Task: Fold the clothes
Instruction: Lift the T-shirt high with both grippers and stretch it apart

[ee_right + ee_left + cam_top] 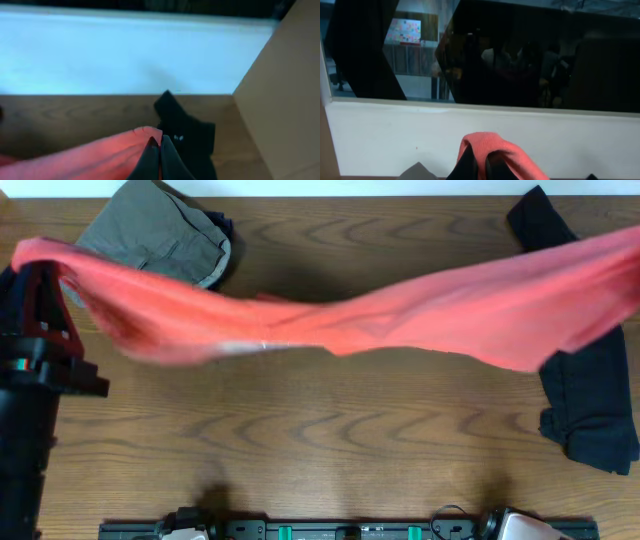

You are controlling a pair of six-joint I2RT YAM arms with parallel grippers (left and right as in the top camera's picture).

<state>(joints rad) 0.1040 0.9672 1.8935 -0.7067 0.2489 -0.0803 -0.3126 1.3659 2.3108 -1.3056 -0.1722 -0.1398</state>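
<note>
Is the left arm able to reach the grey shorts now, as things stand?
Probably not yet. The left gripper is shut on the red shirt, which hangs stretched across to the right gripper and covers part of the shorts.

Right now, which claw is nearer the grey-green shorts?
Left. The left claw holds the red shirt's end high above the shorts' side of the table; the right claw holds the other end, across the table.

overhead: even, fairly bright light, coral-red T-shirt (400,315) smeared with blur, soft shadow under it on the table (300,430) | left wrist: pretty dim, dark glass (520,55) with murky reflections | right wrist: soft all over, bluish-white washout up top
</note>
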